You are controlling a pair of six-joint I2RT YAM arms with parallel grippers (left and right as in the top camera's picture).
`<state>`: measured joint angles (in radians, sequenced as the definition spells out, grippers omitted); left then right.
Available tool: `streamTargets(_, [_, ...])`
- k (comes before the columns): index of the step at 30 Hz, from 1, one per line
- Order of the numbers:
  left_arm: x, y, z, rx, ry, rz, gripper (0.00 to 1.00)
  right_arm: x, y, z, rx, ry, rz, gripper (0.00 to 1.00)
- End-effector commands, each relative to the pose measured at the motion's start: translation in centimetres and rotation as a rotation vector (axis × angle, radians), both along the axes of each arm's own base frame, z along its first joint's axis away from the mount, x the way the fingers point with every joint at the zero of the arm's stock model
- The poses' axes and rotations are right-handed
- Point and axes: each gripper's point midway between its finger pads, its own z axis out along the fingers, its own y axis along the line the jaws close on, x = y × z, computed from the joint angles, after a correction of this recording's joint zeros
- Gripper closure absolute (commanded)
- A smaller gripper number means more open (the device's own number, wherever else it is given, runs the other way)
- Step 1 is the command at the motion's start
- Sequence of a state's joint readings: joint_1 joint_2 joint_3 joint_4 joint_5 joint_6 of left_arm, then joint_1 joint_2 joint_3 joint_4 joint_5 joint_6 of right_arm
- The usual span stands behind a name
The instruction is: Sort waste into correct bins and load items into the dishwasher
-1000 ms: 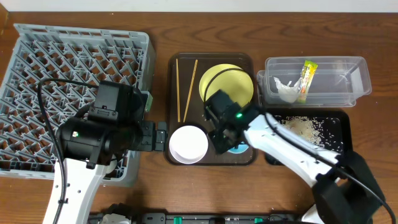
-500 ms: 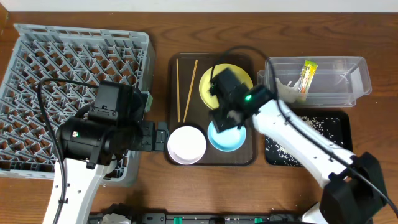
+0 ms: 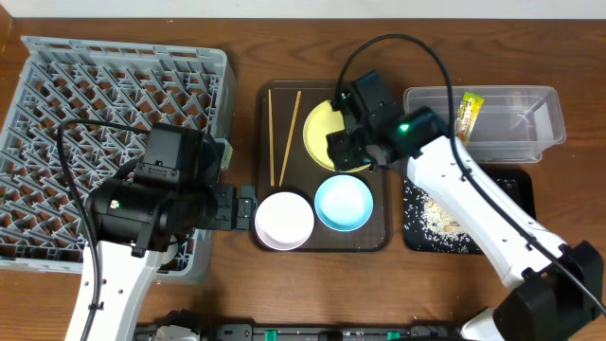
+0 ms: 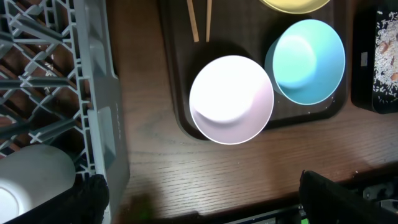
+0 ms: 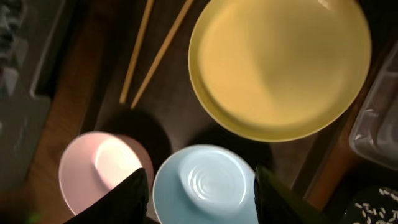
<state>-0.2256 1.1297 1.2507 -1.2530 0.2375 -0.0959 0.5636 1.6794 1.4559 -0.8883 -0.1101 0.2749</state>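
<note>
Waste looks sorted: wrapper (image 3: 469, 116) in clear tub (image 3: 521, 118), rice (image 3: 440, 214) in black tray (image 3: 524, 204). Plate (image 3: 318, 133), blue bowl (image 3: 343, 203), white bowl (image 3: 286, 220), chopsticks (image 3: 283, 133) on brown tray (image 3: 375, 233); rack (image 3: 95, 85) loading left. L tool (image 4: 199, 186), R tool (image 5: 200, 175) both released, empty.

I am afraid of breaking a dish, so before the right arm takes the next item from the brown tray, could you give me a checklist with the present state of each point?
1. Right gripper open and empty: ok.
2. Round yellow plate free of scraps: ok, visible face looks clean.
3. Light blue bowl empty: ok.
4. Rice-like food scraps inside the shallow black tray: ok.
5. Green-and-orange snack wrapper inside the clear plastic tub: ok; the tissue cannot tell, the arm hides that corner.
6. Free pegs in the grey lattice dish rack: ok.
</note>
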Motion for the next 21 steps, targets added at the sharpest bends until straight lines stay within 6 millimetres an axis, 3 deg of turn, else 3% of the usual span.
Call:
streamTargets(1, [0.0,0.0,0.4,0.003,-0.018,-0.015,0.02,0.8,-0.6,5.2,0.104,-0.122,0.0,0.46])
streamTargets(6, [0.0,0.0,0.4,0.003,-0.018,-0.015,0.02,-0.4,-1.3,12.6,0.175,-0.352,0.073,0.36])
streamTargets(7, [0.0,0.0,0.4,0.003,-0.018,-0.015,0.02,-1.1,-1.6,14.3,0.196,-0.39,0.072,0.01])
streamTargets(13, [0.0,0.0,0.4,0.003,-0.018,-0.015,0.02,-5.1,-3.7,20.5,0.285,-0.536,0.08,0.01])
streamTargets(21, [0.0,0.0,0.4,0.002,-0.018,-0.015,0.02,-9.6,-8.4,21.3,0.154,-0.588,0.074,0.01])
